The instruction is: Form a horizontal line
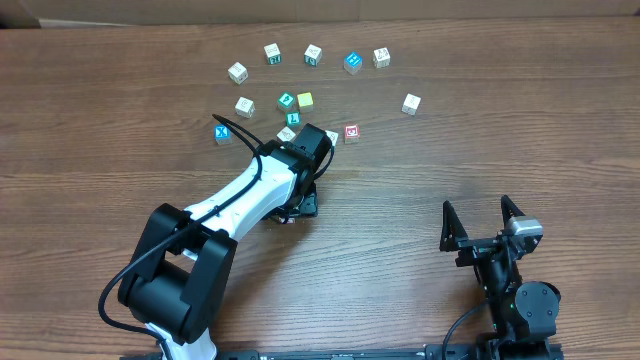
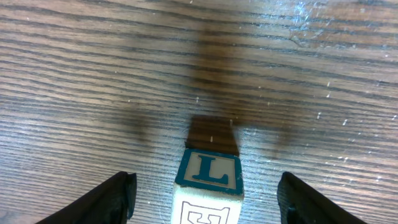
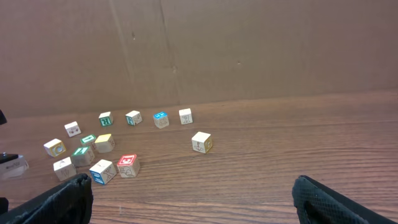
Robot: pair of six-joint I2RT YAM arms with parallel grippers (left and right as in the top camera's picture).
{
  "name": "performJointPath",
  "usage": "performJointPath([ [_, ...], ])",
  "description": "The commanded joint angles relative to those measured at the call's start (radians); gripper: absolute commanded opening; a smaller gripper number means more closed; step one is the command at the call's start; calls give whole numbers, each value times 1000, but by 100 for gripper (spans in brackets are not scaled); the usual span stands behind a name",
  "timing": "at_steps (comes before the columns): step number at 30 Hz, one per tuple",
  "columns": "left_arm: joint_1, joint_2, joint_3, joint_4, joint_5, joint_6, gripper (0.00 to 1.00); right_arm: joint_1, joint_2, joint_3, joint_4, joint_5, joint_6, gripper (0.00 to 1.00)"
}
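Note:
In the left wrist view a wooden cube with a green "L" face (image 2: 208, 171) stands on the table between my left gripper's (image 2: 207, 200) fingers. The gripper is open, with a gap on each side of the cube. From overhead the left gripper (image 1: 308, 146) hangs in front of the cluster and hides that cube. Behind it lie a white cube (image 1: 287, 133), a partly covered white cube (image 1: 332, 137) and a red-faced cube (image 1: 351, 132), roughly level with each other. Green cubes (image 1: 293, 119) (image 1: 286, 100) sit just behind. My right gripper (image 1: 477, 206) rests open and empty at the near right.
A blue "X" cube (image 1: 222, 132) and a yellow cube (image 1: 305, 100) lie near the cluster. Several more cubes form an arc at the back, among them a blue one (image 1: 352, 62), and a lone white cube (image 1: 411, 103) sits to the right. A cardboard wall (image 3: 199, 50) backs the table.

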Motion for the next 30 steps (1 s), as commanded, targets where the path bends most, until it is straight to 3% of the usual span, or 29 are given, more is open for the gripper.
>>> performJointPath([
  [1,11,10,32,-20,-18,41,71,6,-10,-10,6,1,-8,100],
  [6,48,10,236,-135,-20,74,74,6,-10,-10,6,1,-8,100],
  [13,125,10,666,-234,-20,170,80,6,-10,-10,6,1,-8,100],
  [18,158,10,941,-88,-24,287,86,6,-10,-10,6,1,-8,100],
  [23,169,14,972,72,-26,356,88,6,-10,-10,6,1,-8,100],
  [27,170,39,972,80,-68,360,77,6,-10,-10,6,1,-8,100],
  [30,170,77,971,71,-65,361,62,6,-10,-10,6,1,-8,100],
])
